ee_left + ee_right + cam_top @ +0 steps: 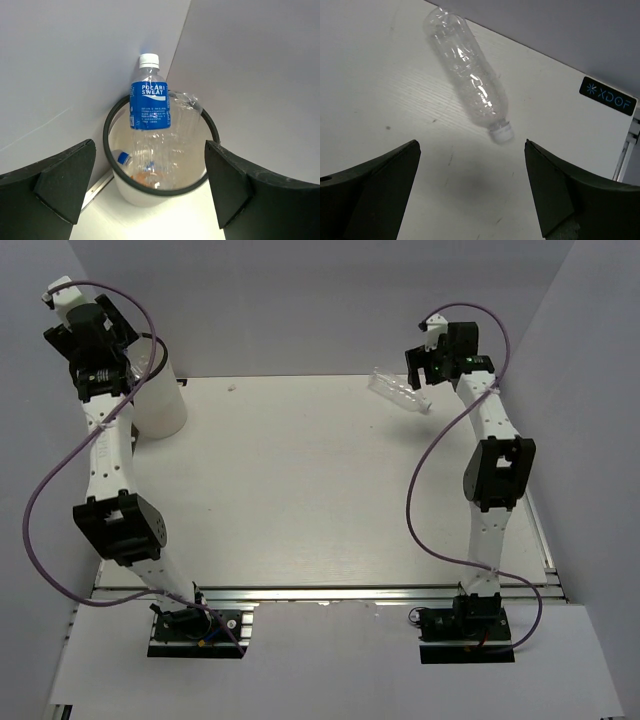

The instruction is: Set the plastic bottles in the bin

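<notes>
Left gripper point(149, 180): positioned over the bin point(104, 135). Its fingers are spread wide with nothing between them.

Bin: stands at the far-left corner of the table point(300, 490), next to the enclosure walls.

Bin contents:
- The blue-labelled bottle point(148, 105) is upright, white cap uppermost. Its lower part is inside the black ring and its neck shows above the rim. Whether it rests on anything cannot be told.
- The leaning clear bottle point(182, 120) is just beside it on the right, tilted against the bin's rim.
- An orange shape point(145, 177) shows low inside the bin through the clear plastic, too indistinct to identify.

Lying clear bottle point(472, 85): outside the bin and well to its right, on its side on the table near the far edge. It is unlabelled, and its capped end points away from the bin.

Right gripper point(470, 185): far to the right of the bin, raised above the table close to the lying clear bottle. Its fingers are spread apart and hold nothing. In the right wrist view the bottle lies beyond the fingertips, not between them.
</notes>
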Robot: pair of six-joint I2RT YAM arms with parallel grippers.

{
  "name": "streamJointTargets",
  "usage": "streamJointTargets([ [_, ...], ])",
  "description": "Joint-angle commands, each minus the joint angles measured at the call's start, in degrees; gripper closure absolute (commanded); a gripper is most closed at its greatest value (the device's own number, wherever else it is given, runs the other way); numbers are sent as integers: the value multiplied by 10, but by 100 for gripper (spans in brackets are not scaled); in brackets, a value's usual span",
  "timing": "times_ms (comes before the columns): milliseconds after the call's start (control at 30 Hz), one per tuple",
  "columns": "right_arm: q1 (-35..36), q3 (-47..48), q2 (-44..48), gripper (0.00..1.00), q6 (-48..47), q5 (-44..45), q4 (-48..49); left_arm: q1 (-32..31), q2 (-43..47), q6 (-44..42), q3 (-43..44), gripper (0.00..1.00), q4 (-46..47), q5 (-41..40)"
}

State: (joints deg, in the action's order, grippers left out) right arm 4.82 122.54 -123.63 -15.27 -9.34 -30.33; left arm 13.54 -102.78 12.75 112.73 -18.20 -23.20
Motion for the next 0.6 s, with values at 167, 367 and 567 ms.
streamJointTargets([
  [167, -17, 57, -113, 11, -130, -55, 38, -1, 157, 33, -134, 2, -51, 70],
  [367, -18, 65, -171, 11, -142, -48, 64, -1, 241, 69, -232, 2, -40, 164],
  [567, -19, 86, -210, 11, -147, -41, 83, -1, 283, 54, -266, 2, -68, 170],
])
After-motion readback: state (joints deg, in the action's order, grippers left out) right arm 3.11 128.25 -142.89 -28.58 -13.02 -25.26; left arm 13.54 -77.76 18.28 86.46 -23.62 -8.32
